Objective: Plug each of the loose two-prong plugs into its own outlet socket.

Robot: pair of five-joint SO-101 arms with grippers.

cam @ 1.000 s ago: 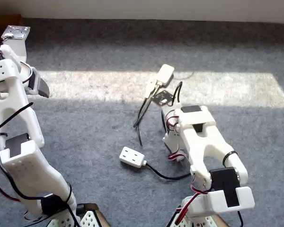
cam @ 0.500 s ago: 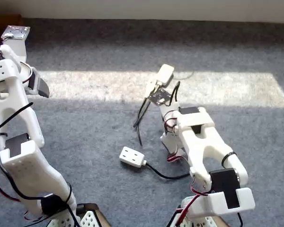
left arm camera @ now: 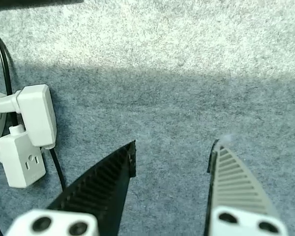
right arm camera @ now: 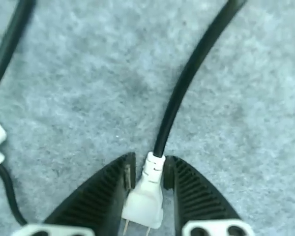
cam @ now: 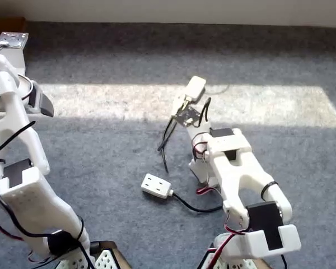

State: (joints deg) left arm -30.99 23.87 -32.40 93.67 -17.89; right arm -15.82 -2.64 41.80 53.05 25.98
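**Plug not yet brought to an outlet socket**

Over the last second the right gripper (right arm camera: 148, 162) has barely moved and is still down at the carpet, so insertion is not judged to be close. Its jaws are clamped on a white two-prong plug (right arm camera: 143, 199), with the black cord (right arm camera: 187, 83) trailing. The left gripper (left arm camera: 174, 147) is held over grey carpet (left arm camera: 187, 73), jaws wide apart and empty.

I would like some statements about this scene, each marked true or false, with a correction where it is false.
1. The right pincer grips a white two-prong plug. True.
2. That plug's wire is white. False: the cord is black.
3. The left pincer is open and holds nothing. True.
4. The white outlet socket near the arms' bases lies on bare wood. False: it lies on grey carpet.
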